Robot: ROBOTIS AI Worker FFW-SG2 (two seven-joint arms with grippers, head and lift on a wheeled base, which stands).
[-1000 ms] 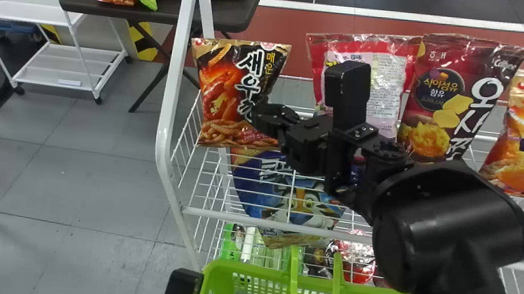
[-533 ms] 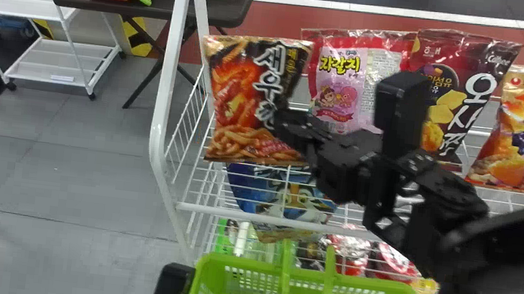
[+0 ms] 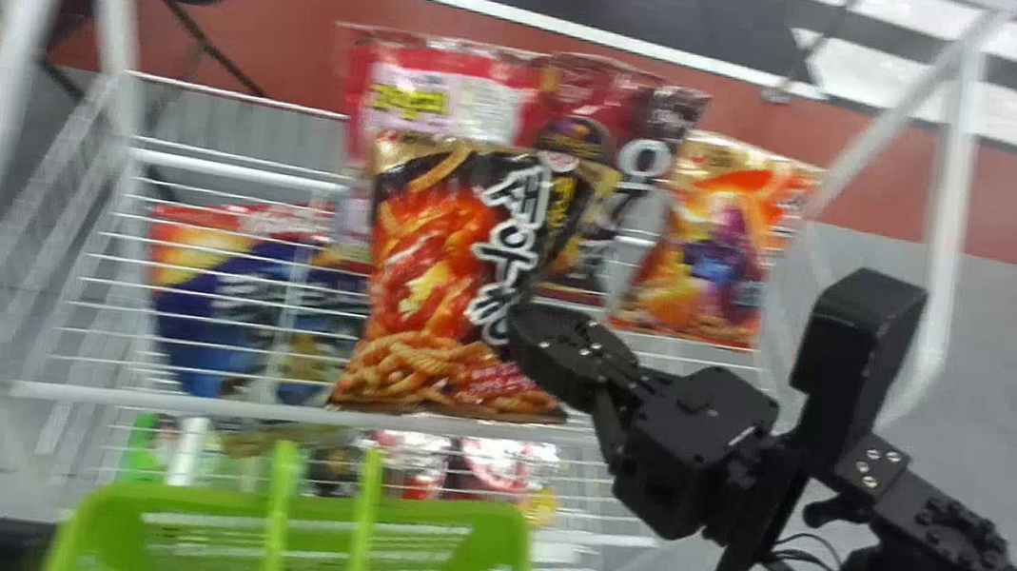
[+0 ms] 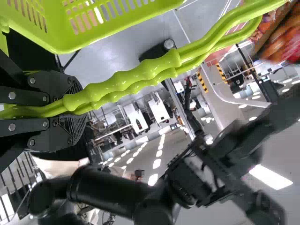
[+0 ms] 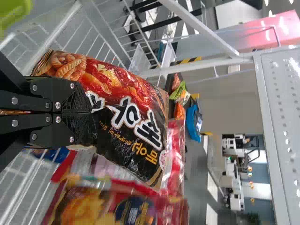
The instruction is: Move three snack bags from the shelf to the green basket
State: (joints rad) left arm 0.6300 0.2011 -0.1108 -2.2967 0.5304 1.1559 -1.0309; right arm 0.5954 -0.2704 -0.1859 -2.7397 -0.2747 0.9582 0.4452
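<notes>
1. Shifted since the earlier head view: the black-and-red snack bag (image 3: 446,288), from over the blue bag (image 3: 230,292) to its right, before the pink bag (image 3: 409,107) and maroon bag (image 3: 578,92). Shelf and basket now sit farther left in that view.
2. Right gripper (image 5: 90,110): 2 fingers closed on the bag's side edge, toward its lower right corner as the head view shows it.
3. Left gripper (image 4: 82,106): clamped round the basket handles (image 4: 126,80).
4. Green basket (image 3: 444,515): below the held bag and nearer the robot, past the shelf's front rail (image 3: 170,402).
5. Bag's long axis: roughly upright, slightly tilted. Right arm holds it; the next move probably calls for drawing it clear of the rail, then lowering it between or beside the handles.
</notes>
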